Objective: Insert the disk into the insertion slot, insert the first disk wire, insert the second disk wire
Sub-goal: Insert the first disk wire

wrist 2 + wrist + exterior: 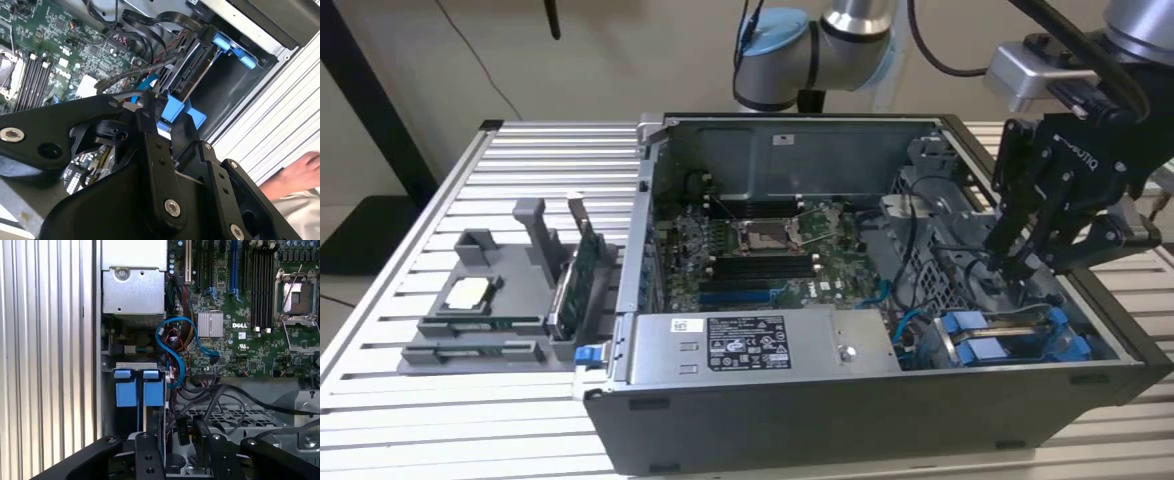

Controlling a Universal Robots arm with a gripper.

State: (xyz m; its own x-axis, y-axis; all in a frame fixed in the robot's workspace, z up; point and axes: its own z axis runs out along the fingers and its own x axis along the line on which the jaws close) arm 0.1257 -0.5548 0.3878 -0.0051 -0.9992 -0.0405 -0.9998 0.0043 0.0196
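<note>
Disk sits in its slot, gripper close above it

On the exterior view's left, a grey holder point(494, 290) with spare parts rests on the ribbed table point(400, 400). Next to it stands the open computer case point(854, 420). Inside the case lies the green board point(761, 250). A grey power box point(747, 345) with a label sits along the near wall.

Farther toward the exterior view's right is the disk point(1014, 335) in its bright blue frame. It is inside the insertion slot point(135, 365), low in the corner of the case. Its blue tabs stick out of the slot.

The gripper point(1021, 268) reaches down into the case just above the disk and near the metal cage. It is partly open and holds nothing.

In the first wrist view, a blue wire point(179, 367) loops from the green board toward the slot. In the second wrist view, a person's hand point(295, 175) is over the table, outside the case.
</note>
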